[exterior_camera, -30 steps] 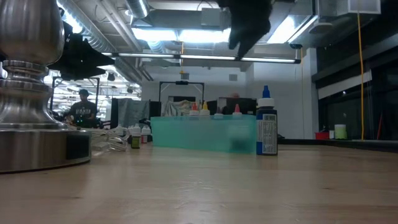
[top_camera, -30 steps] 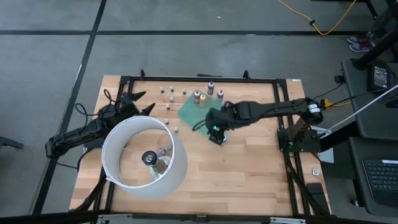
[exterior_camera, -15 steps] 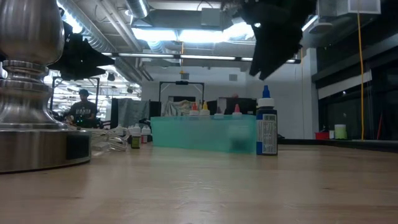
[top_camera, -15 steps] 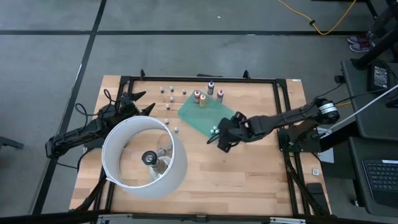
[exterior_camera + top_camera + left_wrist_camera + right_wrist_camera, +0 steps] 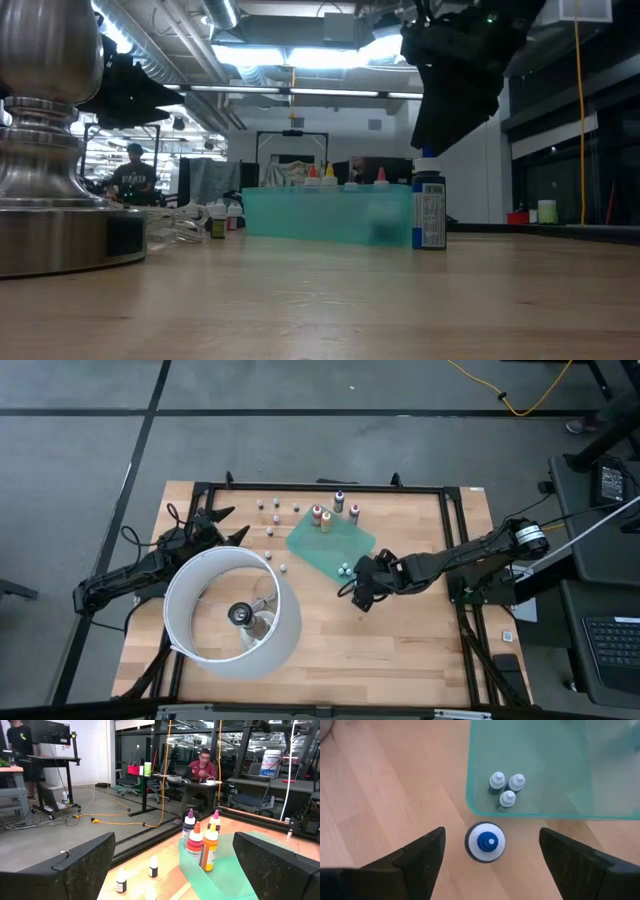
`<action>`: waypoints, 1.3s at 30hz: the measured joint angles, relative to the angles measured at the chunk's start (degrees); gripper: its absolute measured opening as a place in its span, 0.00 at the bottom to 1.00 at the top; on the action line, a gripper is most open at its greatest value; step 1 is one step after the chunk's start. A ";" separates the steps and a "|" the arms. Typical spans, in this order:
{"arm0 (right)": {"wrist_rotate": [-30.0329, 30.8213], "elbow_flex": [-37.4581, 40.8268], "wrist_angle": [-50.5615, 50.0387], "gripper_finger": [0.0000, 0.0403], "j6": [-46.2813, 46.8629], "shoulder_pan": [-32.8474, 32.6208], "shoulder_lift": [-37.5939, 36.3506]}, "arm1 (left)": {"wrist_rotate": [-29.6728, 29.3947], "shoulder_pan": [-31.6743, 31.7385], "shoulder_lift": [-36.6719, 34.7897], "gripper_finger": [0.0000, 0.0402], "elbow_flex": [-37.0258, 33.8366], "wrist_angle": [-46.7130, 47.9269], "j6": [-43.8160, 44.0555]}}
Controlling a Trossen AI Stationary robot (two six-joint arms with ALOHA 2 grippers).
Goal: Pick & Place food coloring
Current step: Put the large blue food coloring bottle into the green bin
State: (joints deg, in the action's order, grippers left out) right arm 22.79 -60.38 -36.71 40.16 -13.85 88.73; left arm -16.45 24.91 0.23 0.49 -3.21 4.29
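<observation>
The right gripper [image 5: 490,855] hangs over the blue bottle [image 5: 485,842], fingers spread and holding nothing. This bottle stands on the wood just off the green sheet [image 5: 332,544], at its 5 o'clock corner. Three small bottles [image 5: 506,786] stand on the sheet near that corner. At the sheet's 12 o'clock edge stand four taller bottles [image 5: 333,512]; tiny ones [image 5: 272,526] are scattered at 9 to 10 o'clock from it. The left gripper [image 5: 222,526] waits released beside the lamp [image 5: 232,612]. I judge the task early: most bottles are not yet placed
</observation>
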 joint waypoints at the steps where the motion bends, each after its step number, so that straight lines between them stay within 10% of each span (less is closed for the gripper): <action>1: 0.01 0.24 0.57 0.80 -0.01 0.00 0.00 | 0.02 0.00 0.00 1.00 0.00 -0.01 0.00; 20: -2.94 3.78 6.10 0.78 -3.10 -0.53 2.45 | 0.00 0.00 0.00 1.00 0.00 0.00 0.00; 39: -4.55 3.65 5.18 0.27 -5.78 -2.71 2.19 | 0.01 0.00 0.01 1.00 0.00 -0.01 -0.01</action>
State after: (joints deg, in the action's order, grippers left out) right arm 18.24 -56.73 -31.53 34.38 -16.56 90.92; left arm -16.44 24.91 0.24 0.49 -3.22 4.28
